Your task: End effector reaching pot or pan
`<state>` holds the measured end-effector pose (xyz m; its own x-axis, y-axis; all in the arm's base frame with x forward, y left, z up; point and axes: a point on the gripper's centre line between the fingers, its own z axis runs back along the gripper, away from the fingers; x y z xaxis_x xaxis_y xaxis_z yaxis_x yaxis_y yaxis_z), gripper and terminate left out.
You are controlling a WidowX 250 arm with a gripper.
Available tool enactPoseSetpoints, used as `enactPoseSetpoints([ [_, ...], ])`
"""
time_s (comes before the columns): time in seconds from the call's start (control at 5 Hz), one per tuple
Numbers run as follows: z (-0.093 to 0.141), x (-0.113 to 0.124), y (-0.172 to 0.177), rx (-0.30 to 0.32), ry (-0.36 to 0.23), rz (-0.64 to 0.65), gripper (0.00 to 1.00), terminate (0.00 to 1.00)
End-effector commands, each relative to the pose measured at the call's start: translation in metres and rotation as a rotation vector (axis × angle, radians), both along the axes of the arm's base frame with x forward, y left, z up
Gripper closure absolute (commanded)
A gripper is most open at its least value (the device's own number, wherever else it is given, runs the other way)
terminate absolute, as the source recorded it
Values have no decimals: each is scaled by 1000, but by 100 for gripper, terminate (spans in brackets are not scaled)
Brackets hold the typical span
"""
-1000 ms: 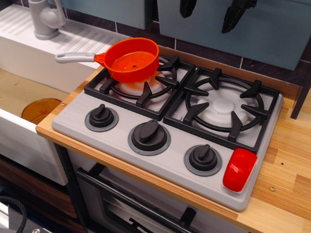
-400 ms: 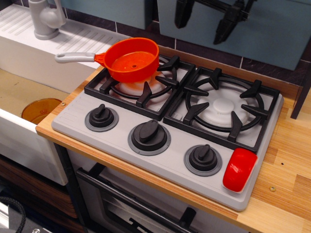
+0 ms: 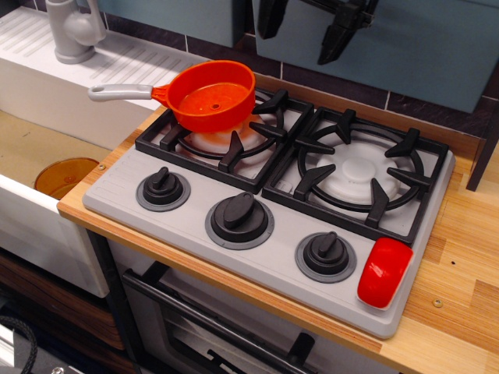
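- A grey stove (image 3: 125,191) lies on the wooden worktop (image 3: 456,273), with three black knobs along its front and a red block (image 3: 384,272) at its right front corner.
- Left of the worktop, an amber dish (image 3: 64,176) sits down in the sink (image 3: 31,144); a grey tap (image 3: 72,29) stands behind.
- The orange pan (image 3: 210,95) rests tilted on the left burner grate (image 3: 226,136), empty, its grey handle pointing left over the sink.
- The pincer (image 3: 302,33) hangs at the top edge, prongs apart and empty, above and right of the pan, well apart from it.
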<state>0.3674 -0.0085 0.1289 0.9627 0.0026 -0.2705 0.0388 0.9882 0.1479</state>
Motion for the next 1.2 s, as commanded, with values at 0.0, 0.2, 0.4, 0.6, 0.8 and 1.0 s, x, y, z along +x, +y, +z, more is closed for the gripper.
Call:
enactPoseSetpoints([
  [0.0, 20, 1, 19, -20, -134, -22, 0, 0],
  [0.2, 10, 5, 26, -31, -156, -34, 0, 0],
  [0.4, -2, 12, 32, -43, -177, -42, 0, 0],
  [0.6, -17, 17, 36, -56, -200, -43, 0, 0],
  [0.8, -31, 17, 40, -67, -220, -44, 0, 0],
  [1.0, -46, 14, 43, -80, -233, -35, 0, 0],
])
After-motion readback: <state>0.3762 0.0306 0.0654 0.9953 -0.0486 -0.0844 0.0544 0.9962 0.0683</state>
